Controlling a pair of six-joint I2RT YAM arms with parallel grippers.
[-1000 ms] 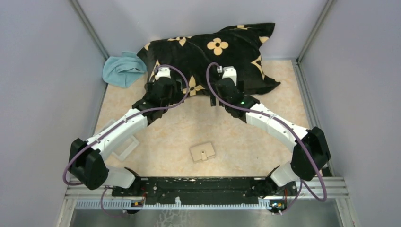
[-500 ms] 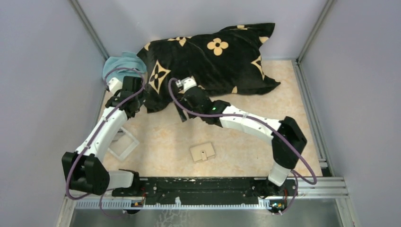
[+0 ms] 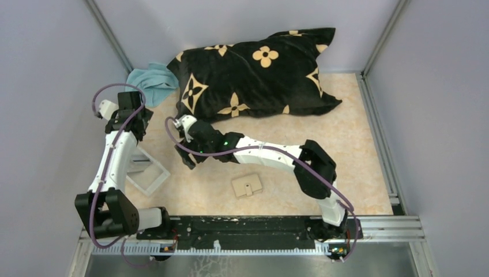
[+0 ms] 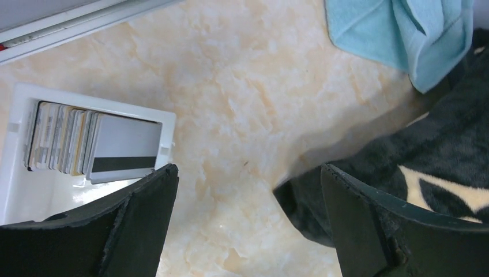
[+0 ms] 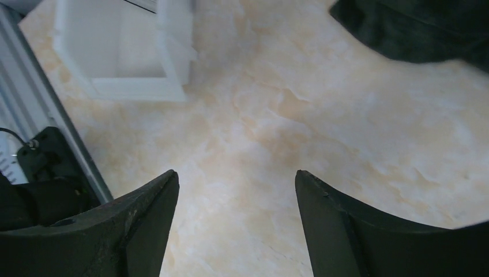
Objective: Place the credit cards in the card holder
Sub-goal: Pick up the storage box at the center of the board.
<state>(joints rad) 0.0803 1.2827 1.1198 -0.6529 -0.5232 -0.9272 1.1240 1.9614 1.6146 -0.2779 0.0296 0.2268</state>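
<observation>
The credit cards [image 4: 124,144] lie overlapped in a leaning row at one end of a white tray [image 4: 115,107], which sits by the table's left edge, toward the near-left corner. The top card is grey with a black stripe. They look thin, stiff, light and slick, likely to slide over one another. The best hold is probably a pinch across the top card's exposed edge, away from the tray wall, taking one card at a time.

The card holder [image 3: 247,186] lies folded shut, tab up, near the middle of the near edge and well apart from the tray.

The left gripper [image 4: 248,173] hovers beside the tray, fingers spread wide and empty. The right gripper [image 5: 235,179], likewise wide and empty, hangs over bare table near the tray. A pillow [image 3: 259,69] and towel [image 3: 149,81] lie along the far edge.
</observation>
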